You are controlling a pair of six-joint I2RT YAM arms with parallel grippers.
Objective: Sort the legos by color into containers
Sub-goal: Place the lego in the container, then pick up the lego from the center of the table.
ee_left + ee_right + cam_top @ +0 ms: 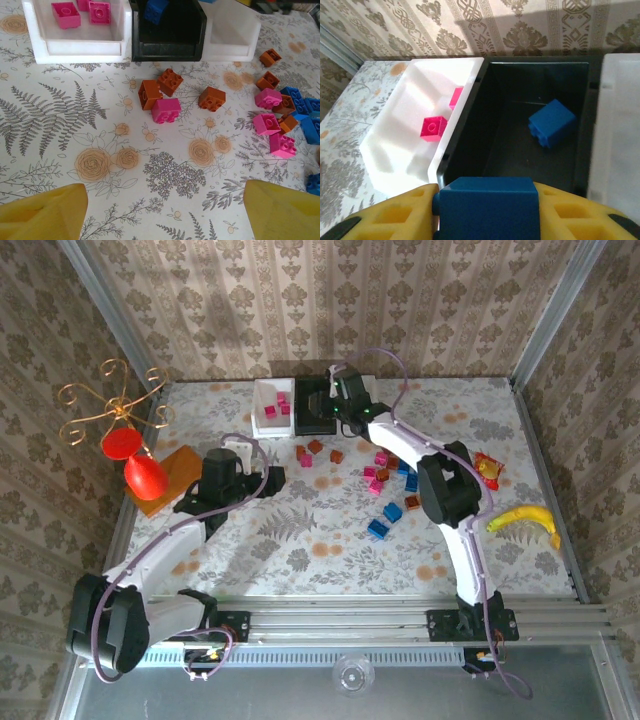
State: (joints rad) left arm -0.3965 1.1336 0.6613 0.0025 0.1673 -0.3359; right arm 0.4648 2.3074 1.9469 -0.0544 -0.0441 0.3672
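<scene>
Left pincer (162, 214) wide open, empty, over bare desk (100, 165), loose legos (166, 110) strewn ahead toward the right edge; at the far edge the white bin (385, 150) with pink bricks (433, 127) touches the black bin (470, 130), above which the right pincer (487, 220) clamps a blue brick (490, 200); second white bin (615, 125) just beside.

This looks like a robot lab dressed up like a home. Wallpaper walls (330, 300) box in a flowery desk (300, 550), and a bare metal rail (350, 623) runs along its near edge.
</scene>
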